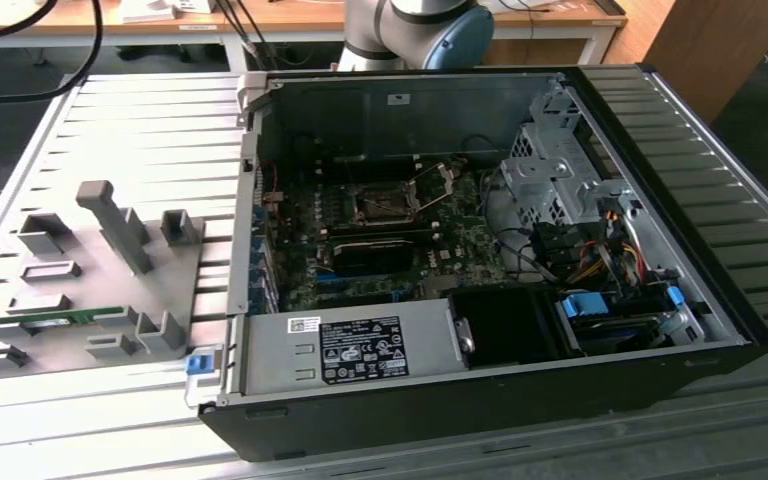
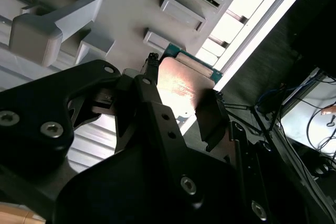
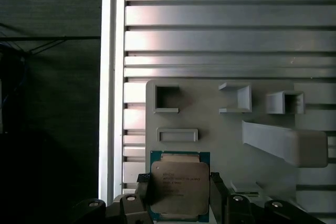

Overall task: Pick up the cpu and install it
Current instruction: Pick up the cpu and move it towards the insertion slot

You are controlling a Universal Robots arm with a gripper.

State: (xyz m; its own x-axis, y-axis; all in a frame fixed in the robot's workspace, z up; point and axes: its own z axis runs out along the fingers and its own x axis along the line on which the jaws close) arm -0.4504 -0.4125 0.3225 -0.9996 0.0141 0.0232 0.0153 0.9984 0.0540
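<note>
Between the two dark fingers (image 3: 217,192) of the gripper (image 3: 180,182) sits the cpu (image 3: 179,198), pinched on opposite edges, its silver top showing in both wrist views (green rim visible at the corners). Beneath it, well apart, lies the grey fixture plate (image 3: 210,124) on the ribbed table (image 3: 226,40). Beside that plate, in the exterior view, stands the open computer case (image 1: 398,110).
</note>
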